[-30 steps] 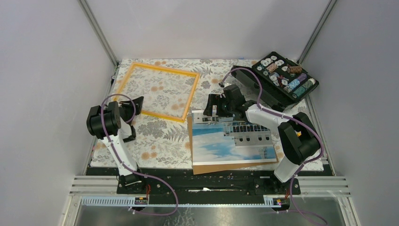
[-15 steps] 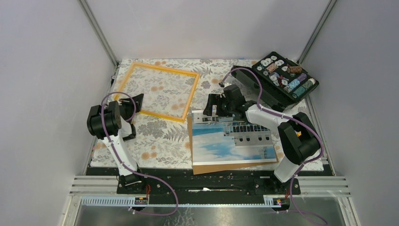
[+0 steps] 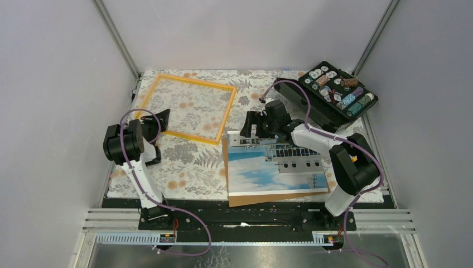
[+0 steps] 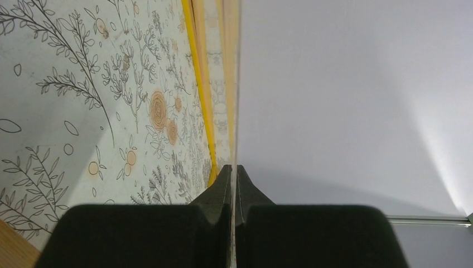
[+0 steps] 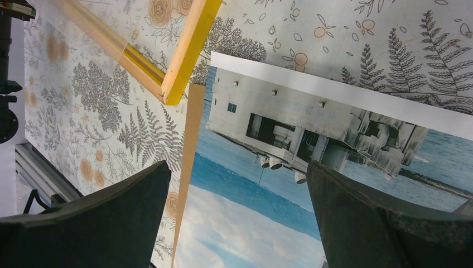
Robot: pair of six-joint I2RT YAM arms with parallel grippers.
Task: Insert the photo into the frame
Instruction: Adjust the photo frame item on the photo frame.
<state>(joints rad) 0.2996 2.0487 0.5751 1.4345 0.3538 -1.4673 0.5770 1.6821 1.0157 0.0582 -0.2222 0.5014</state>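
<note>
The thin orange-yellow frame [image 3: 187,109] lies at the far left of the flowered table. My left gripper [image 3: 156,120] is at the frame's near-left corner. In the left wrist view its jaws are shut on the edge of a thin clear sheet over the frame, and the yellow frame [image 4: 203,84] runs away from them. The photo [image 3: 276,170] of sky, clouds and a white building lies face up on its brown cardboard backing [image 5: 192,128], at the near right. My right gripper [image 3: 252,129] hovers open over the photo's far-left corner. In the right wrist view the gripper [image 5: 237,167] holds nothing above the photo [image 5: 279,184], and the frame's corner [image 5: 189,44] is close by.
A black case [image 3: 337,92] of small round parts stands tilted at the far right corner. Grey walls close in the table on the left, back and right. A black rail [image 3: 251,215] carrying the arm bases runs along the near edge.
My left gripper has shifted slightly away from me with the clear sheet. The right arm and the photo have not moved.
</note>
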